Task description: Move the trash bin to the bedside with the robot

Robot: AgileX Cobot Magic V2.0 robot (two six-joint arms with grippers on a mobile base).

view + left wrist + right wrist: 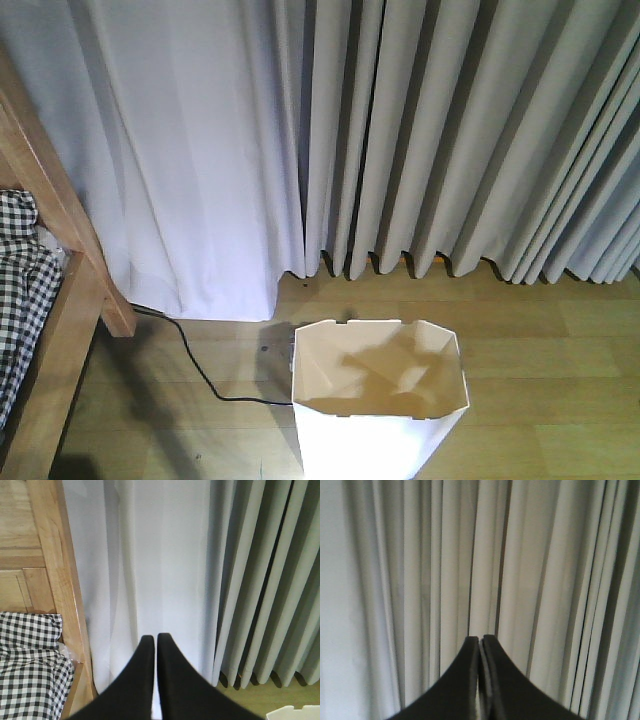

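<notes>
You've got the bin (375, 420) standing upright on the wood floor, white outside, cream inside, angular rim with small notches, nothing in it. The bed (45, 330), light wood frame with checked bedding, sits off to its left, well apart.

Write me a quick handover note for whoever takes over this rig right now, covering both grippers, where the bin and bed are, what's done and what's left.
Left gripper: shut, holding nothing, pointed at the curtain.
Right gripper: shut, holding nothing, also facing the curtain.
Trash bin: upright on the wooden floor, directly ahead at the bottom of the front view, open top showing. A black cable runs across the floor toward it.
Bed: wooden frame with checked bedding at the left edge, apart from the bin with bare floor between.
Done: bin is in front of the robot near the curtain.
Left: shift the bin leftward until it sits beside the bed frame.
</notes>
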